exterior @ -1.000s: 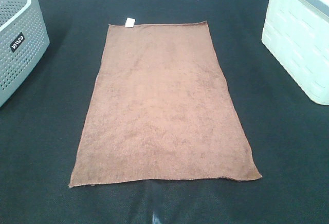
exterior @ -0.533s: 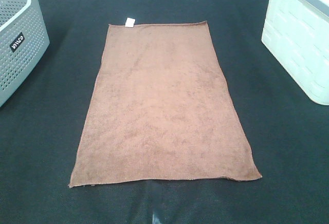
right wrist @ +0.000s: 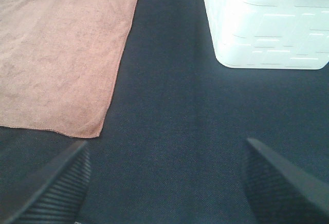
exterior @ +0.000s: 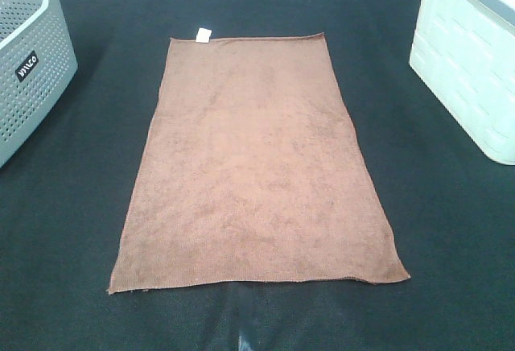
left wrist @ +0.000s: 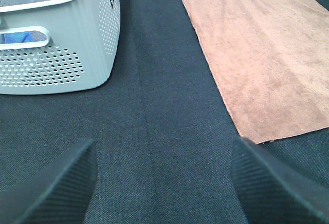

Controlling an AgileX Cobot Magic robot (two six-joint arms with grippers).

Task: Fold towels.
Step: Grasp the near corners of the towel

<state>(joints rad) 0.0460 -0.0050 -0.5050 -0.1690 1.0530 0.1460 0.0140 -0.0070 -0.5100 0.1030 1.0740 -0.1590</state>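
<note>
Nothing moved: one towel [exterior: 257, 166], one grey basket [exterior: 28, 61], one white basket [exterior: 471, 69]; left end effector [left wrist: 164, 148], right end effector [right wrist: 167, 145] spread.

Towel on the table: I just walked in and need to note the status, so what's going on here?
A brown towel lies spread flat and unfolded on the dark table, its white tag at a far corner. Neither arm handles it: the left gripper and right gripper are open over bare table off its near corners. A grey basket stands left, a white bin right.
</note>
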